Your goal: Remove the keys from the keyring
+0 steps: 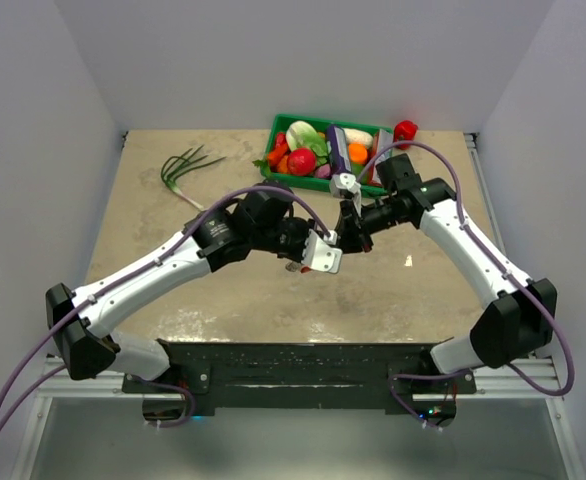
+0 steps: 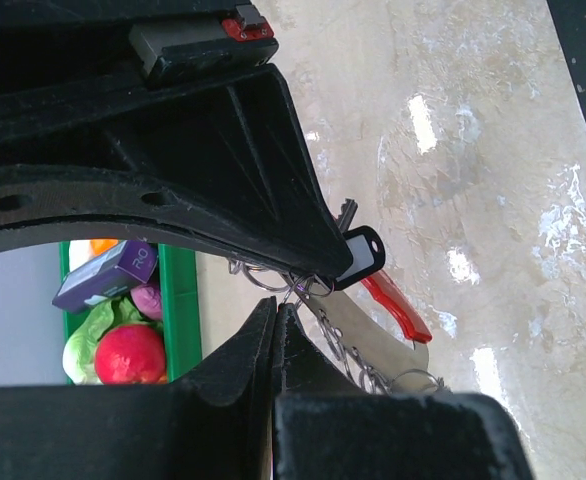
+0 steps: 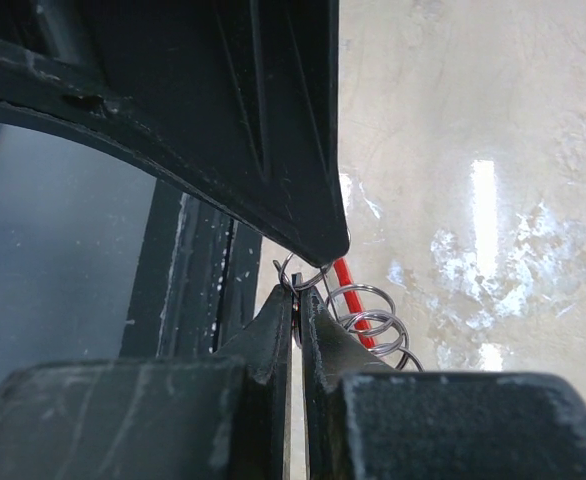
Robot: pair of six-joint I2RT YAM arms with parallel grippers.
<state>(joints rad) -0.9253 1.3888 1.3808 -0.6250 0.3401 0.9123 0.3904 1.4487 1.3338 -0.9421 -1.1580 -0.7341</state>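
Both grippers meet tip to tip above the middle of the table. My left gripper point(image 1: 320, 257) point(image 2: 276, 306) is shut, pinching the thin wire of the keyring point(image 2: 295, 289) at its tips. My right gripper point(image 1: 352, 237) point(image 3: 298, 298) is shut on a thin dark piece seen edge-on, which looks like the black-headed key point(image 2: 359, 254). The ring point(image 3: 303, 276) passes through it just above the fingertips. Below the bunch hang the red tag point(image 2: 398, 306) point(image 3: 347, 288), a chain of small rings point(image 2: 373, 368) point(image 3: 370, 320) and a silvery key tip point(image 2: 345, 210). In the top view the bunch is partly hidden by the grippers.
A green basket point(image 1: 282, 128) point(image 2: 181, 300) of toy vegetables stands at the back of the table, just behind the right arm. Green onions point(image 1: 187, 166) lie at the back left. A red toy point(image 1: 405, 130) sits beside the basket. The table's dark near edge point(image 3: 188, 270) shows in the right wrist view.
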